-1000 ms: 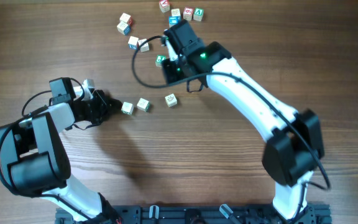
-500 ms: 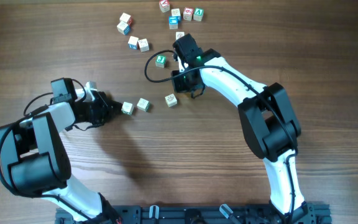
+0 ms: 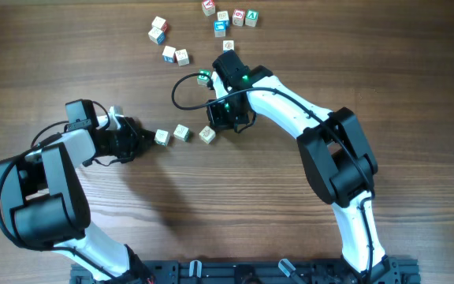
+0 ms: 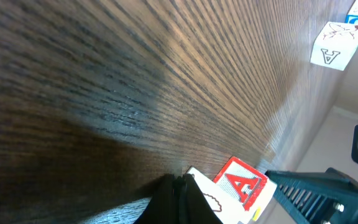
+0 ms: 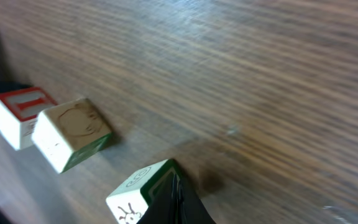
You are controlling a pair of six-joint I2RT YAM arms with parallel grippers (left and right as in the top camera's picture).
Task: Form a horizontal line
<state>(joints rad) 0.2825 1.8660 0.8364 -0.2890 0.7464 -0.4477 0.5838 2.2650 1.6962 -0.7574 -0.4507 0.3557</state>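
Observation:
Three small pale cubes lie in a rough row at mid-table: the left cube, the middle cube and the right cube, with small gaps between them. My left gripper is shut, its tips touching the left cube's outer side. In the left wrist view that cube shows a red A beside the shut gripper. My right gripper is shut too, tips pressed against the right cube. The right wrist view also shows the middle cube and the left cube beyond it.
Loose letter cubes lie at the back: a pair, another pair, and several near the far edge. A green-faced cube sits by a black cable loop from the right arm.
My right arm swung down and left, and the right cube slid left and nearer, closing on the middle cube. The left arm and the other two cubes stayed put.

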